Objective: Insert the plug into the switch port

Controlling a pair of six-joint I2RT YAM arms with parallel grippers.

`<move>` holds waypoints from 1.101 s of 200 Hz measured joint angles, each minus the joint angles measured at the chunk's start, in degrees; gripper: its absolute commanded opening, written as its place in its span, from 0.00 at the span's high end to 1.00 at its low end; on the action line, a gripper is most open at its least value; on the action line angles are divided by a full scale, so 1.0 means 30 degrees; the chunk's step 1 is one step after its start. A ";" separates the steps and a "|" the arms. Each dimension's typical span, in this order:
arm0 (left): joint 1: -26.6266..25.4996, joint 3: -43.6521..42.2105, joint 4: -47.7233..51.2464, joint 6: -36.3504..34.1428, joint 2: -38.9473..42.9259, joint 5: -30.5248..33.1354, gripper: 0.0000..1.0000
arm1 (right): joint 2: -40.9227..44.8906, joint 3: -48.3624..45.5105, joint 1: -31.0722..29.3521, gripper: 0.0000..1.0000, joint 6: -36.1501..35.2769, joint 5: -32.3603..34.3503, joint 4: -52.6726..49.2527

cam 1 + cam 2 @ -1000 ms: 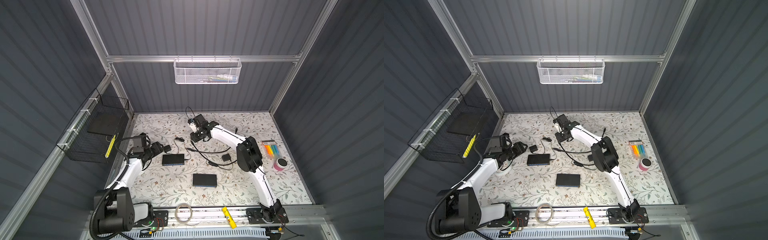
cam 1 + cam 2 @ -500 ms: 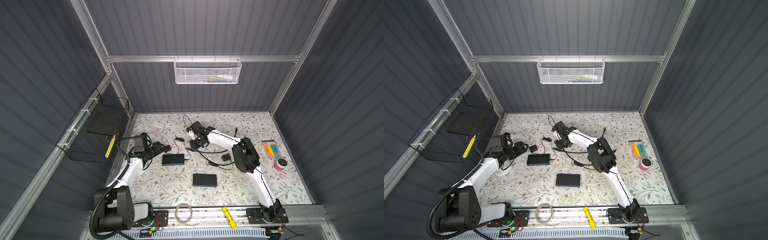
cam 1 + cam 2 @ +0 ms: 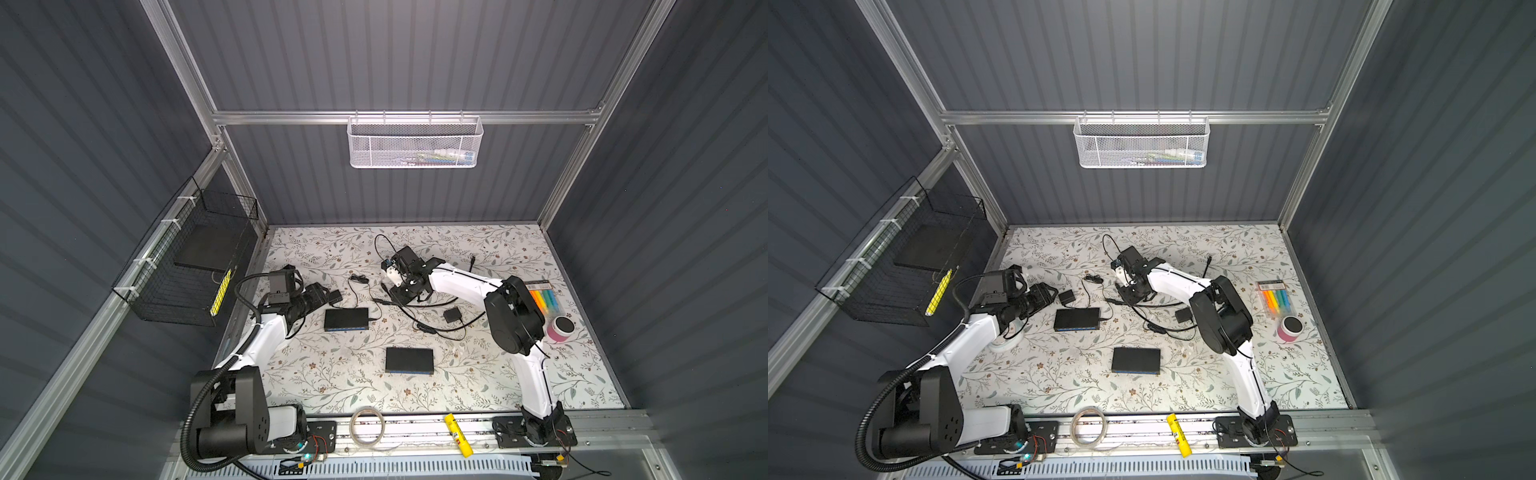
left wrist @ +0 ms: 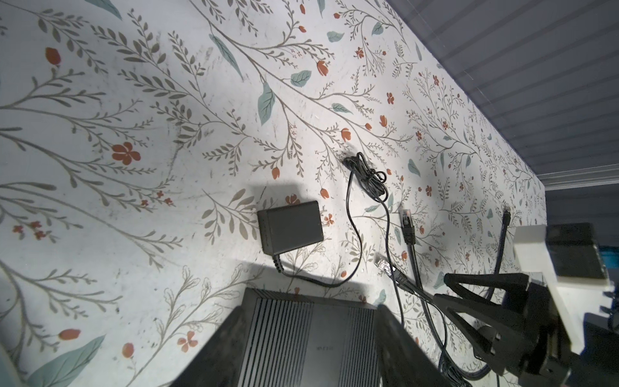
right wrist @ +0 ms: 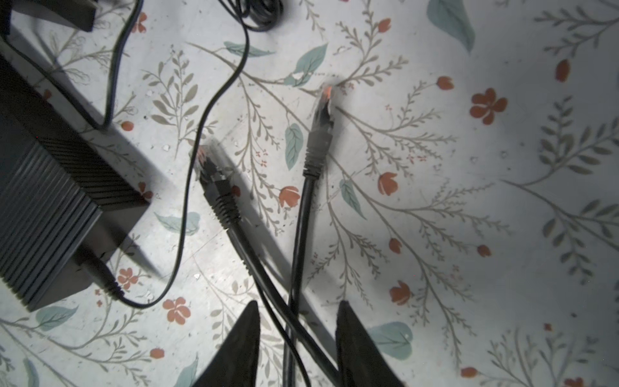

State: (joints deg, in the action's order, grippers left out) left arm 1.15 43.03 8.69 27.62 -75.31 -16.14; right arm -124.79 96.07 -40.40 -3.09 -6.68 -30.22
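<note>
Right gripper (image 5: 298, 335): jaws apart, straddling two crossed black Ethernet cables (image 5: 299, 234), neither clamped. The nearer clear-tipped black plug (image 5: 214, 177) lies flat on the floral mat (image 5: 469, 201), just beside the ribbed black network switch (image 5: 50, 207) and outside any port. Left gripper (image 4: 311, 311): jaws apart, holding nothing, near the switch.

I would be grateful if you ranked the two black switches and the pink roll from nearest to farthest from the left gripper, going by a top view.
1. Rear switch: on the left side, just beside the left gripper.
2. Front switch: in the middle, closer to the front rail.
3. Pink roll: far over on the right side.
</note>
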 measured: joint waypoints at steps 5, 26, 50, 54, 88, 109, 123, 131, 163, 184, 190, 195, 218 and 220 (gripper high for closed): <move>0.0000 0.0000 -0.0015 0.0000 0.0000 0.0000 0.38 | -0.0029 0.0000 -0.0029 0.61 -0.0117 -0.0022 0.0007; 0.0000 0.0000 0.0000 0.0000 0.0000 -0.0066 0.38 | -0.0197 0.0000 -0.0131 0.62 -0.0561 -0.0204 0.0015; 0.0000 0.0000 0.0015 -0.0007 0.0000 -0.0073 0.38 | -0.0605 0.0160 -0.0299 0.65 -0.1020 -0.0291 0.0000; 0.0000 0.0000 0.0015 -0.0007 0.0000 -0.0073 0.38 | -0.0699 0.0240 -0.0321 0.66 -0.1020 -0.0284 -0.0015; 0.0000 0.0036 0.0044 -0.0022 0.0000 -0.0073 0.38 | -0.1610 0.1005 -0.0503 0.70 -0.1435 -0.0255 0.0066; 0.0000 0.0036 0.0095 -0.0051 0.0000 -0.0073 0.38 | -0.1698 0.1122 -0.0546 0.76 -0.1632 -0.0204 0.0029; 0.0000 0.0036 0.0087 -0.0058 -0.0036 -0.0073 0.38 | -0.1712 0.1122 -0.0546 0.81 -0.1647 -0.0197 -0.0022; 0.0000 0.0036 0.0087 -0.0058 -0.0080 -0.0073 0.38 | -0.1712 0.1122 -0.0546 0.85 -0.1581 -0.0175 -0.0036; 0.0000 0.0036 0.0087 -0.0058 -0.0262 -0.0080 0.38 | -0.1676 0.1122 -0.0546 0.94 -0.1698 -0.0080 0.0000; 0.0000 0.0036 0.0080 -0.0058 -0.0277 -0.0080 0.38 | -0.1632 0.1100 -0.0459 0.96 -0.1661 0.0022 0.0022; 0.0000 0.0036 0.0080 -0.0058 -0.0277 -0.0080 0.38 | -0.1588 0.1049 -0.0437 0.96 -0.1676 0.0073 0.0058; 0.0000 0.0044 0.0080 -0.0058 -0.0277 -0.0087 0.38 | -0.1515 0.0933 -0.0401 0.96 -0.1698 0.0168 0.0117; 0.0000 0.0036 0.0058 -0.0058 -0.0277 -0.0138 0.38 | -0.0998 0.0233 0.0117 0.96 -0.1996 0.0546 0.0007; 0.0000 0.0036 0.0058 -0.0058 -0.0277 -0.0146 0.38 | -0.0969 0.0197 0.0160 0.95 -0.2025 0.0576 -0.0007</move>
State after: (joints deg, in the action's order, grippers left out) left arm 1.15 43.13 8.86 27.44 -76.14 -16.58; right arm -127.70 96.66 -39.92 -9.17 -4.95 -30.24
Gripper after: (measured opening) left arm 0.617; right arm 0.073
